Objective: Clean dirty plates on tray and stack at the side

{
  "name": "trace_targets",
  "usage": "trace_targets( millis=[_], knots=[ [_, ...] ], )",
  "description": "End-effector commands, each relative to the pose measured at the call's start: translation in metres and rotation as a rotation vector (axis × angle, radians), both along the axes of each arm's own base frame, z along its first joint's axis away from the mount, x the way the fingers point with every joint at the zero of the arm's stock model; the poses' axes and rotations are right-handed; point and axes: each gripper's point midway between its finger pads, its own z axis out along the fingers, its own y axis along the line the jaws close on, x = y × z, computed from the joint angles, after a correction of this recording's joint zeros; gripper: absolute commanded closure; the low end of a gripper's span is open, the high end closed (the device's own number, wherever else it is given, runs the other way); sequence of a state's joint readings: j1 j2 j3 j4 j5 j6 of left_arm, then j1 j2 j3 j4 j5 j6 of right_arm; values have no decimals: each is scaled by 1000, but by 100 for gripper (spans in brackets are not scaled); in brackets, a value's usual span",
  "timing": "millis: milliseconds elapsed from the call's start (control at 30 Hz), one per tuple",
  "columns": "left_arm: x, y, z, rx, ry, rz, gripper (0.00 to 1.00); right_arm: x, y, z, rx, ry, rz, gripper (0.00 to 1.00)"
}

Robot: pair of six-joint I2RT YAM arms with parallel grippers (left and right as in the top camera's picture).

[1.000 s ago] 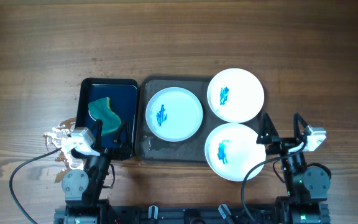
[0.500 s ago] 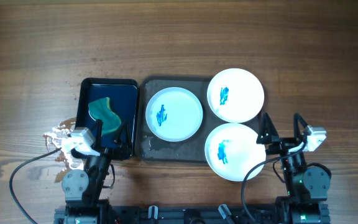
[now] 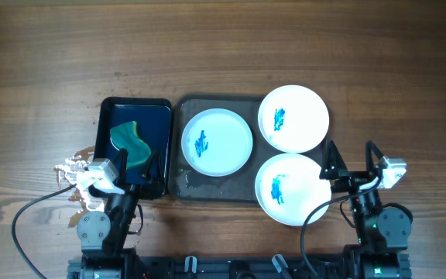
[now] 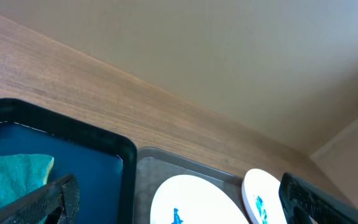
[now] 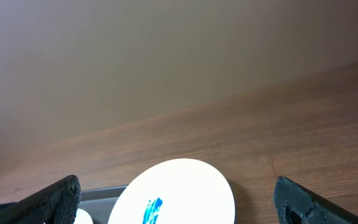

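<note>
Plates point(image 3: 304, 124) overhanging the tray point(image 3: 207, 187) worry me: my left gripper point(image 3: 138, 164) and right gripper point(image 3: 351, 159), both spread empty, could tip them.

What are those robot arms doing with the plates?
Nothing is being handled yet. The left gripper and right gripper are both open and empty, at the front of the table. Three plates with blue smears sit dirty on the grey tray, and the green sponge lies in the small blue tray beside it.
</note>
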State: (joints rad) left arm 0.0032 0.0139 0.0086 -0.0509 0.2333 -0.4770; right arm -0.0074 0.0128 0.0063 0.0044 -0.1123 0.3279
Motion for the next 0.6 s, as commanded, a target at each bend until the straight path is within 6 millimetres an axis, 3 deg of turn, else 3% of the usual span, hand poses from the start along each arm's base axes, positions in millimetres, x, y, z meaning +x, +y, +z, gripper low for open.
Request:
trace_targets(
  millis=[0, 167, 300, 367, 567],
  knots=[
    [0, 3, -1, -2, 2, 13, 0, 0, 3, 1, -11, -6, 16, 0],
    [-2, -4, 9, -3, -27, -25, 0, 0, 3, 1, -11, -6, 16, 0],
    [-8, -4, 55, 14, -85, -29, 0, 0, 3, 1, -10, -6, 16, 0],
    [-8, -4, 67, 49, -60, -30, 0, 0, 3, 1, -10, -6, 16, 1],
    [26, -2, 99, 148, 332, -57, 0, 0, 3, 1, -11, -6, 16, 0]
  ],
)
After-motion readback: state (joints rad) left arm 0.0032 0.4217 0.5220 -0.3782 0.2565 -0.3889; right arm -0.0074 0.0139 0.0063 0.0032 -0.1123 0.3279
